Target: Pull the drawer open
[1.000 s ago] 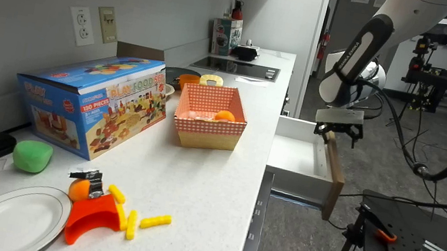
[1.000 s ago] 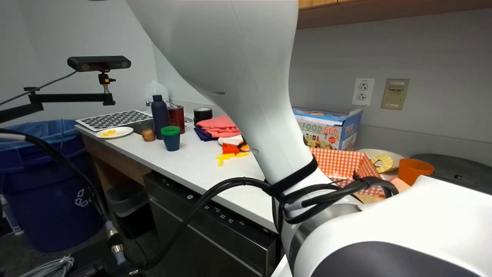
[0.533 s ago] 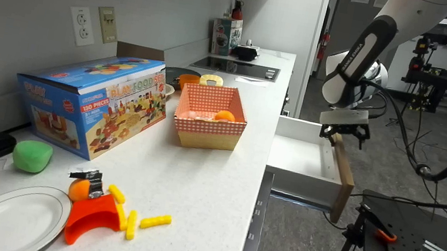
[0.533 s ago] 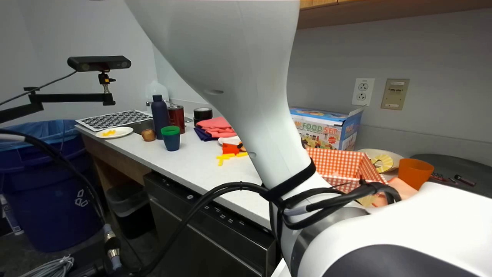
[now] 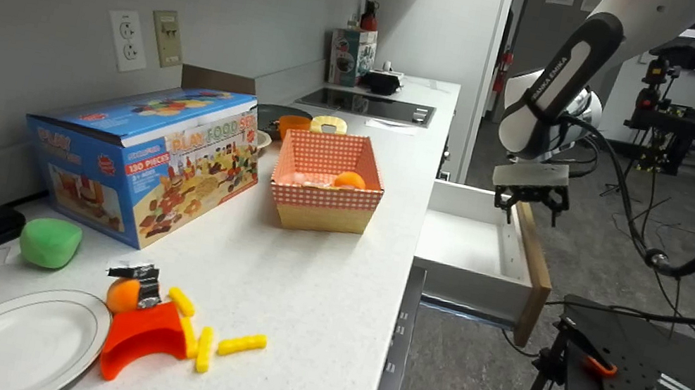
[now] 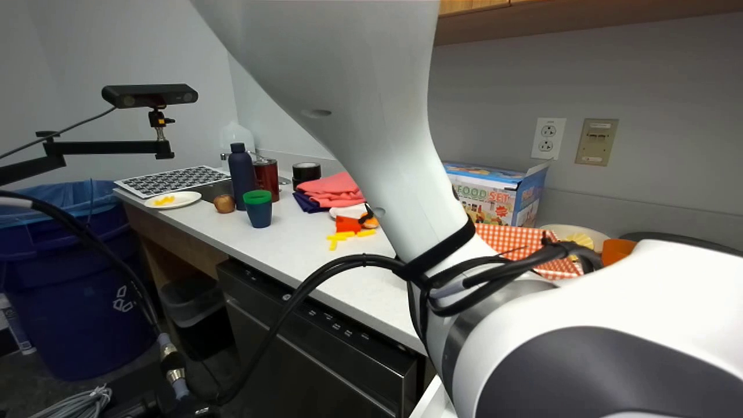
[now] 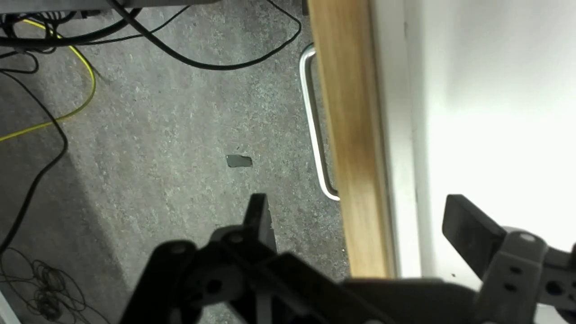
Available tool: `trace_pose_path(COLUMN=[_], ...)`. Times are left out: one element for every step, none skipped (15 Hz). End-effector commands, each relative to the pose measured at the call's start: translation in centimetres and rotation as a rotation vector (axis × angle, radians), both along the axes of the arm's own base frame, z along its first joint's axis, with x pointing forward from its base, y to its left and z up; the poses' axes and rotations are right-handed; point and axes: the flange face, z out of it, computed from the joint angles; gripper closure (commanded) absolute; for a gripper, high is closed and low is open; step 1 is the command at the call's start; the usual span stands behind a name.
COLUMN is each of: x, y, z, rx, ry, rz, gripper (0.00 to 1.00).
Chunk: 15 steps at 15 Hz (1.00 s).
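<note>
Since the drawer is already pretty far out, I'd guess the gripper needs no hold: jaws spread wide, nothing in them, wood front showing between.

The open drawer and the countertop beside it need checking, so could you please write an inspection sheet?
Surface: white countertop, bearing the clutter.
Job's things: drawer open; metal handle ungripped.
Clutter: PLAY FOOD SET box, gingham-lined basket, white plate, yellow toy fries.
End effector: open, seemingly astride the drawer's wooden front; contact unclear.
Cables: black cable, yellow cable over grey floor.
Surroundings: dishwasher below the countertop, blue recycling bin.
</note>
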Motion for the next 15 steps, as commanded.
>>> trace_pose_path(x=[1.8,2.4,2.8,3.3,3.7,4.1,4.3,4.4,4.4,4.4,4.3,4.2,3.9,3.7,3.4], y=[1.6,2.0,2.4,2.7,3.1,3.4,3.9,4.3,4.8,5.4,5.8,6.3,6.8,7.3,7.8], z=[2.7,3.2,3.7,4.3,5.0,5.7,6.5,7.1,7.8,8.5,9.1,9.6,10.2,10.7,11.2], rx=[0.004,0.002,0.004,0.001,0.004,0.007,0.01,0.013,0.021,0.024,0.027,0.031,0.036,0.043,0.052], ry=[-0.073,-0.092,-0.111,-0.132,-0.151,-0.168,-0.189,-0.207,-0.227,-0.246,-0.262,-0.279,-0.296,-0.313,-0.332], rz=[0.034,0.046,0.059,0.071,0.082,0.093,0.106,0.118,0.138,0.16,0.181,0.205,0.228,0.247,0.268], gripper=[0.0,0.0,0.0,0.0,0.0,0.0,0.0,0.0,0.0,0.0,0.0,0.0,0.0,0.0,0.0])
